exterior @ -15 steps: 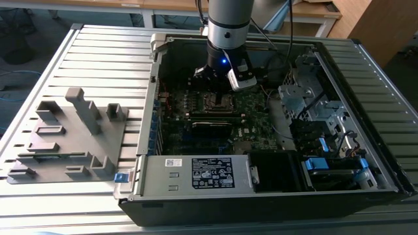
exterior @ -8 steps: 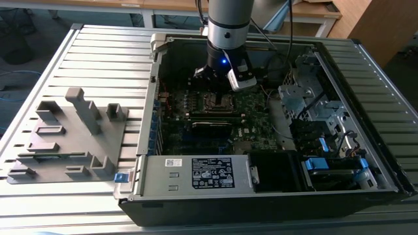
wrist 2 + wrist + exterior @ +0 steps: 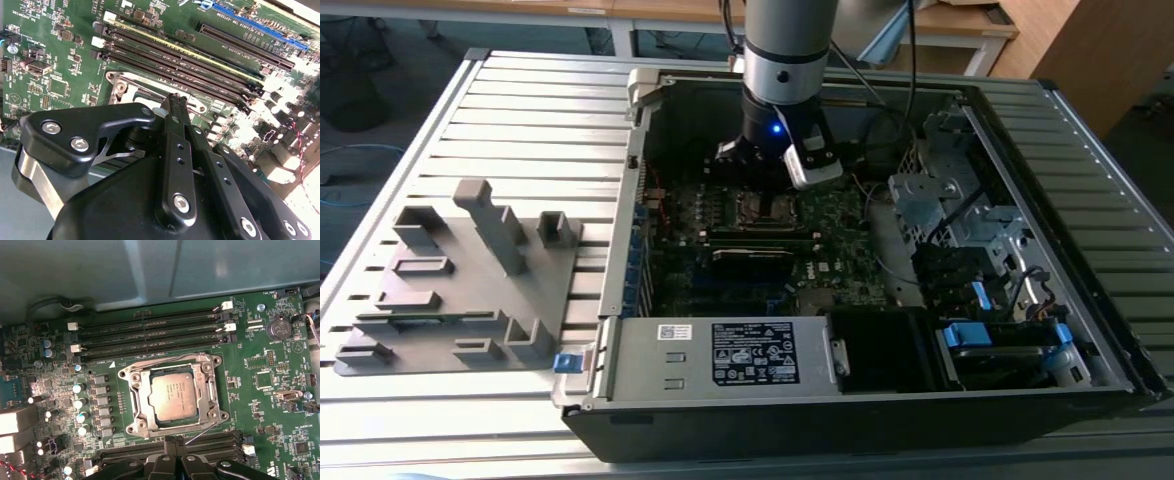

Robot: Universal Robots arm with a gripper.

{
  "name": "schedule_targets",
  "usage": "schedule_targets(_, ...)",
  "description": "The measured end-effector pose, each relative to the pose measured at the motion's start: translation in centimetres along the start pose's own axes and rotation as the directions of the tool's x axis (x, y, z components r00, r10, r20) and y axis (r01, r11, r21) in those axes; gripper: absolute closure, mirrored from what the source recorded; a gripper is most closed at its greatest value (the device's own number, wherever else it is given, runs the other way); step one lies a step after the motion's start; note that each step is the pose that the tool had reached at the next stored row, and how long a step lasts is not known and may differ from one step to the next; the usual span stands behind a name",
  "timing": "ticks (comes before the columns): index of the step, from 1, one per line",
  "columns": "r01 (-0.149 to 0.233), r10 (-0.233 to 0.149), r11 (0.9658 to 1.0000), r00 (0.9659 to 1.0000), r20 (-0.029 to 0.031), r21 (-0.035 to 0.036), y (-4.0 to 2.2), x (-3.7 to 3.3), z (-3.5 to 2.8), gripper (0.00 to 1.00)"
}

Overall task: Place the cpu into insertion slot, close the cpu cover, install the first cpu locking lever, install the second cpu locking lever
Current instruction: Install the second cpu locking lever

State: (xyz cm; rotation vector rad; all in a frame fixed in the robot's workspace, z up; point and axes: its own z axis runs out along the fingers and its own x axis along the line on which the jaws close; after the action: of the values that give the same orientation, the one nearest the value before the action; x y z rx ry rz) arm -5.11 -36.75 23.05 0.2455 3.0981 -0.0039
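The chip [image 3: 171, 397] already sits in the socket [image 3: 135, 405] mid-board with the metal frame [image 3: 207, 385] down around it, one thin lever [image 3: 202, 432] still sticking out unlatched, while the gripper [image 3: 172, 441] hovers beside it, fingers pinched together, empty.

cpu [image 3: 171, 396]: dull grey top | cpu cover [image 3: 137, 390]: silver frame | motherboard [image 3: 260, 390]: green | memory slots [image 3: 150, 332]: black | end effector [image 3: 172, 107]: black | tabletop [image 3: 520, 120]: grey, ribbed
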Motion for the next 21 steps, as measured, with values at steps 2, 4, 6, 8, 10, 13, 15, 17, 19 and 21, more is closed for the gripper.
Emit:
schedule_targets(2, 0.0, 0.0, 1.0, 1.0, -0.0001, 0.0002, -0.01, 0.04, 0.04, 0.89)
schedule_targets(4, 0.0, 0.0, 1.0, 1.0, 0.0, 0.0, -0.05, 0.1, 0.06, 0.89)
schedule_targets(6, 0.0, 0.0, 1.0, 1.0, 0.0, 0.0, -0.17, 0.15, 0.06, 0.89)
schedule_targets(8, 0.0, 0.0, 1.0, 1.0, 0.0, 0.0, -0.34, 0.17, 0.06, 0.89)
schedule_targets(10, 0.0, 0.0, 1.0, 1.0, 0.0, -0.0001, -0.48, 0.22, 0.06, 0.89)
schedule_targets(13, 0.0, 0.0, 1.0, 1.0, 0.0002, -0.0001, -0.61, 0.38, 0.08, 0.89)
schedule_targets(15, 0.0, 0.0, 1.0, 1.0, 0.0002, -0.0001, -0.66, 0.51, 0.18, 0.89)
schedule_targets(17, 0.001, -0.001, 1.0, 1.0, 0.0001, 0.0, -0.71, 0.58, 0.29, 0.89)
schedule_targets(19, 0.009, -0.009, 1.0, 1.0, 0.0001, -0.0002, -0.73, 0.62, 0.35, 0.89)
schedule_targets(21, 0.018, -0.018, 0.9998, 0.9998, 0.0002, -0.0006, -0.75, 0.66, 0.42, 0.89)
